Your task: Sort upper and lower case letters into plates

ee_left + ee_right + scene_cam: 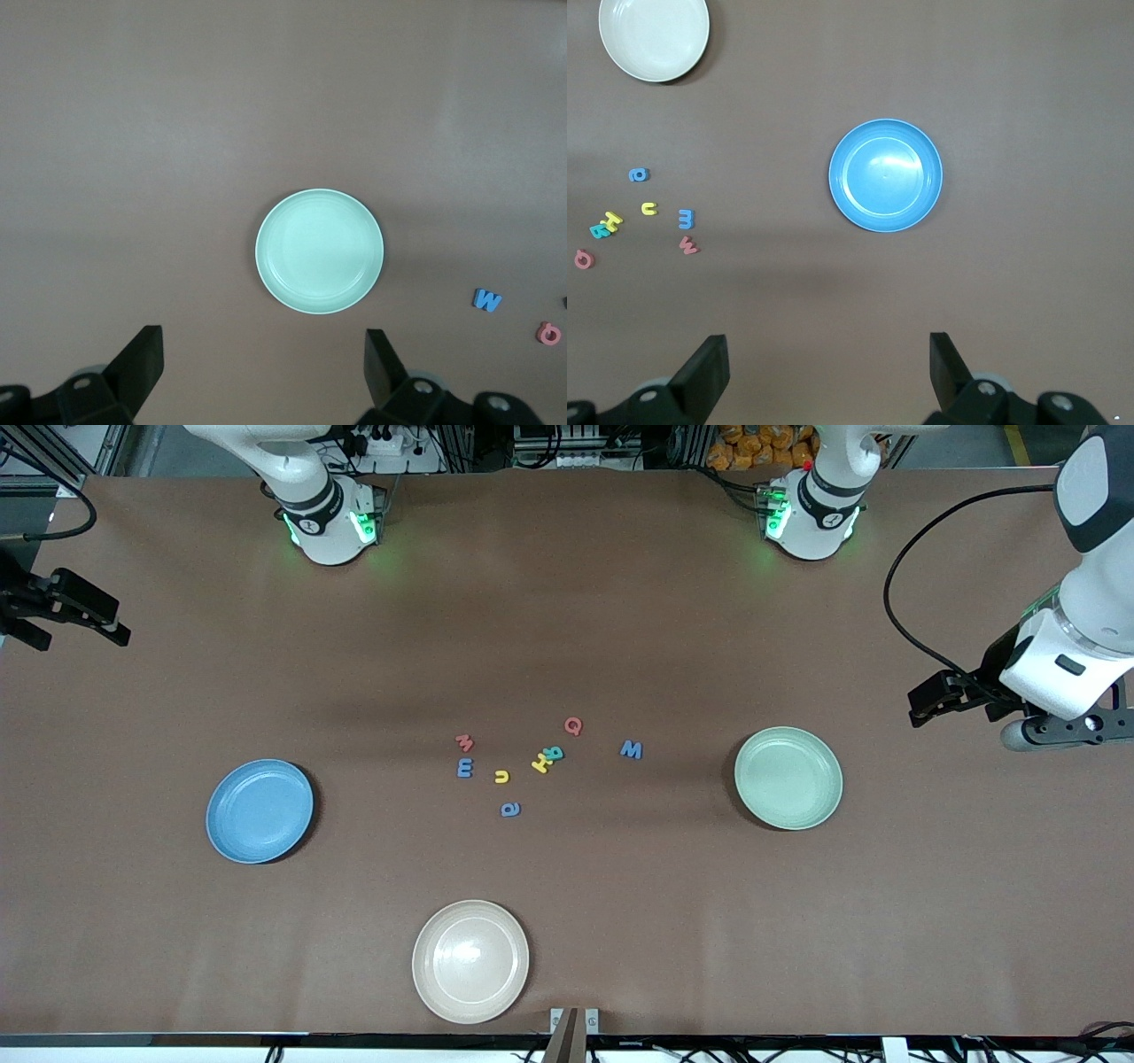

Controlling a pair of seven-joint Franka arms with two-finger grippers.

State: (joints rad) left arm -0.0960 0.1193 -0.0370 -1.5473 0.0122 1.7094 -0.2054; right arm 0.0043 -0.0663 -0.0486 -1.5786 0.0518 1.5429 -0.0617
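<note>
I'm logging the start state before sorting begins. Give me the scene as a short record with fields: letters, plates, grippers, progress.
letters: eight foam letters loose on the table between the two sorting plates; teal R and yellow H touch
sky blue plate: holds nothing, toward the right arm's end
mint green plate: holds nothing, toward the left arm's end
cream plate: holds nothing, nearest the front camera
left gripper: open, above the mint green plate's end of the table
right gripper: open, above the sky blue plate's end
progress: no letter sorted yet
</note>
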